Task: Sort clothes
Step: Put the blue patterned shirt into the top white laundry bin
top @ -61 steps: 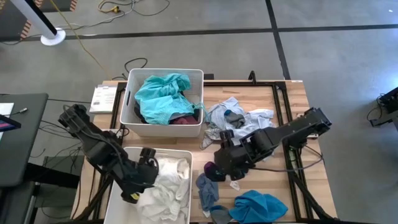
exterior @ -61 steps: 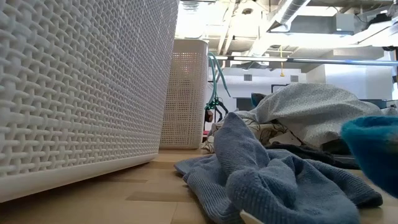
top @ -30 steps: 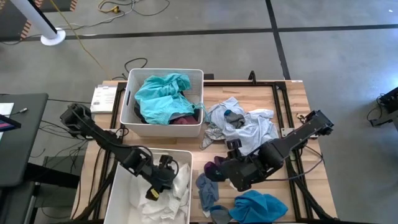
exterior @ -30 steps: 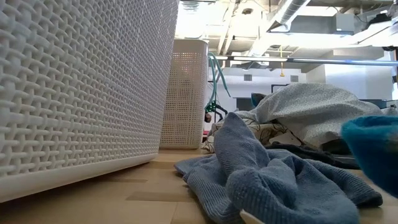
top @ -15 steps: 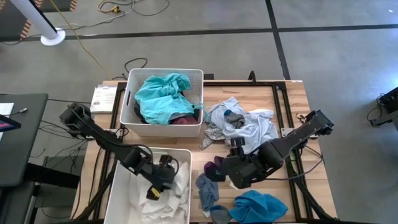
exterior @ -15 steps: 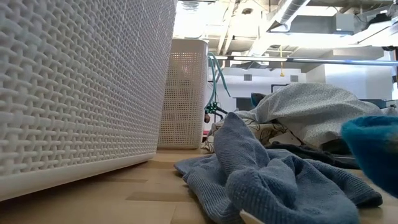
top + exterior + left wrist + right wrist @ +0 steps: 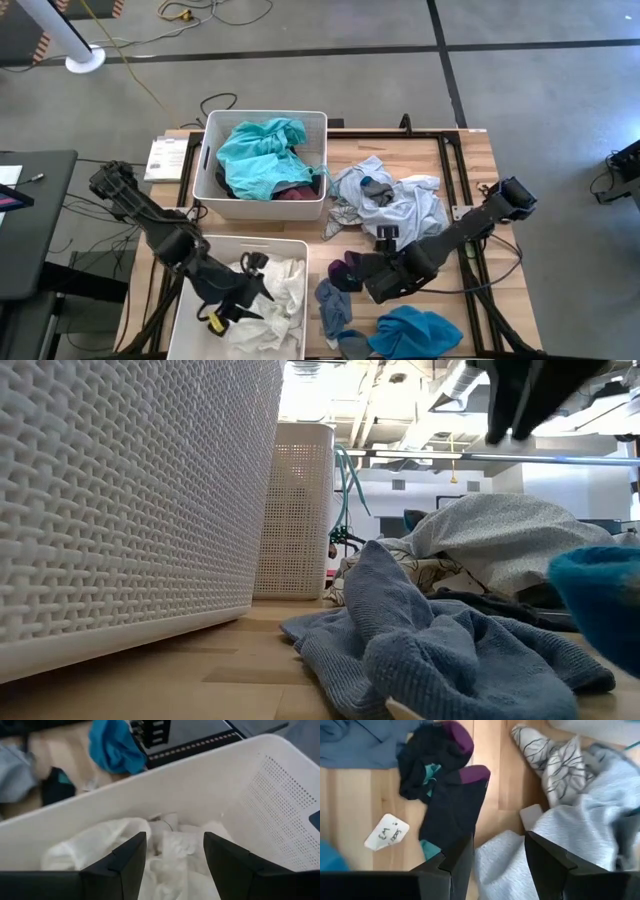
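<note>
The clothes are spread over the table and two white bins. White garments [image 7: 278,300] fill the near bin [image 7: 195,300]. A teal one [image 7: 260,150] lies in the far bin [image 7: 318,125]. A pale grey heap [image 7: 395,200], dark socks with purple toes [image 7: 442,775], a grey-blue cloth [image 7: 420,640] and a bright blue piece [image 7: 415,332] rest on the wood. My left gripper [image 7: 175,840] hangs open above the white garments, holding nothing. My right gripper [image 7: 497,845] is open just over the socks and the edge of the grey heap.
A small paper tag [image 7: 386,832] lies on the wood beside the socks. The near bin's woven wall [image 7: 130,510] fills the left of the low view. A white booklet [image 7: 165,158] lies left of the far bin. Bare wood shows at the table's right side [image 7: 470,160].
My left gripper has shifted a little above the white garments inside the near bin, open and holding nothing. My right gripper has sunk toward the dark socks, turning a little, and its fingers now show at the top of the low view.
</note>
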`<action>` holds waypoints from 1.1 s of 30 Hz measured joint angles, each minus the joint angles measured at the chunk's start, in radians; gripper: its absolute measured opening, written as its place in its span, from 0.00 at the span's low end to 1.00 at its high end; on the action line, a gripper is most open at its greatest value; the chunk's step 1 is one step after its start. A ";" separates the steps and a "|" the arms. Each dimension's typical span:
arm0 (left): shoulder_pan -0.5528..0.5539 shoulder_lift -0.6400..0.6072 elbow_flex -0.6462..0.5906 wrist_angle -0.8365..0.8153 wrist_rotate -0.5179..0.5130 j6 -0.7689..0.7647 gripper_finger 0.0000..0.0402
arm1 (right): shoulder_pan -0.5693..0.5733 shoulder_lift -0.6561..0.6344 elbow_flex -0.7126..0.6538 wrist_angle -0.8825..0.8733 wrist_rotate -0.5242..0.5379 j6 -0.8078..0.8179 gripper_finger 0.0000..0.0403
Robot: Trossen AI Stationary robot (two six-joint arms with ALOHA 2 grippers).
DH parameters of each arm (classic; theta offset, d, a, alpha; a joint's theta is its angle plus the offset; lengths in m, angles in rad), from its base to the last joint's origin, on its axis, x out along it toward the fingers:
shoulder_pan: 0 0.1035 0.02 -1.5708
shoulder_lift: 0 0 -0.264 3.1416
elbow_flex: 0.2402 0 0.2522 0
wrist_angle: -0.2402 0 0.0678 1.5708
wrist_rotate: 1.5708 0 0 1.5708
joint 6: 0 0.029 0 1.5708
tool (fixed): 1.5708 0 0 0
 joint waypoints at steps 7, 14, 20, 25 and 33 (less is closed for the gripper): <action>-0.031 -0.042 0.061 -0.079 -0.127 0.042 0.48 | -0.001 0.000 -0.189 0.274 -0.061 -0.003 0.48; -0.058 -0.115 0.102 -0.149 -0.337 0.093 0.48 | -0.010 0.000 -0.311 0.455 -0.082 0.001 0.48; -0.078 -0.207 0.112 -0.218 -0.608 0.101 0.48 | -0.033 0.001 -0.340 0.483 -0.082 0.001 0.48; -0.080 -0.266 0.112 -0.266 -0.673 0.052 0.48 | -0.057 -0.001 -0.341 0.511 -0.019 -0.036 0.48; -0.080 -0.277 0.088 -0.348 -0.681 0.000 0.48 | -0.125 -0.081 -0.287 0.696 0.001 -0.258 0.48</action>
